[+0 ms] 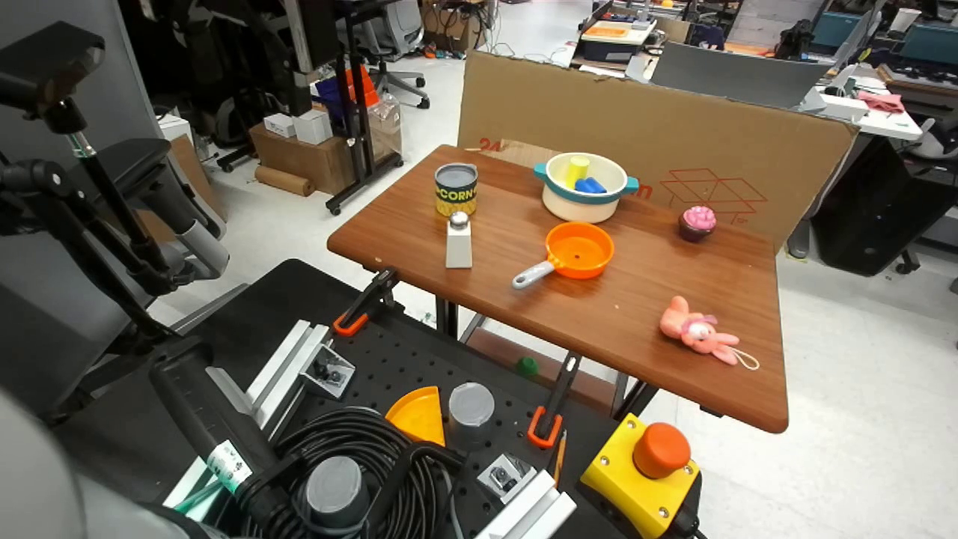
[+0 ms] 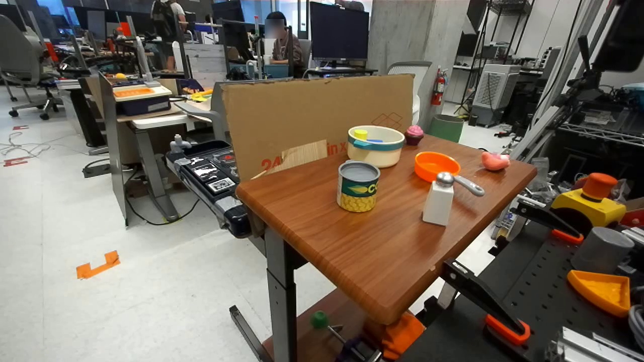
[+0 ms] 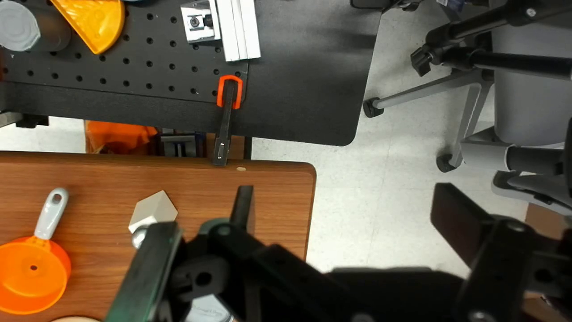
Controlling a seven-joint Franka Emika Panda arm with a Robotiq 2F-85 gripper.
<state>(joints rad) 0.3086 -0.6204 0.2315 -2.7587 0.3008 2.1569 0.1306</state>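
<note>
The worktop [image 1: 644, 299] looks of smooth wood. The pan [image 1: 578, 258] seems to be glossy plastic, and the shaker cap [image 2: 444, 179] polished metal.

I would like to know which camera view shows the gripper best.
The wrist view: there the gripper is large and close, its fingers wide apart, although the picture's bottom edge cuts off part of it. Neither exterior view shows it; both show the table without it.
</note>
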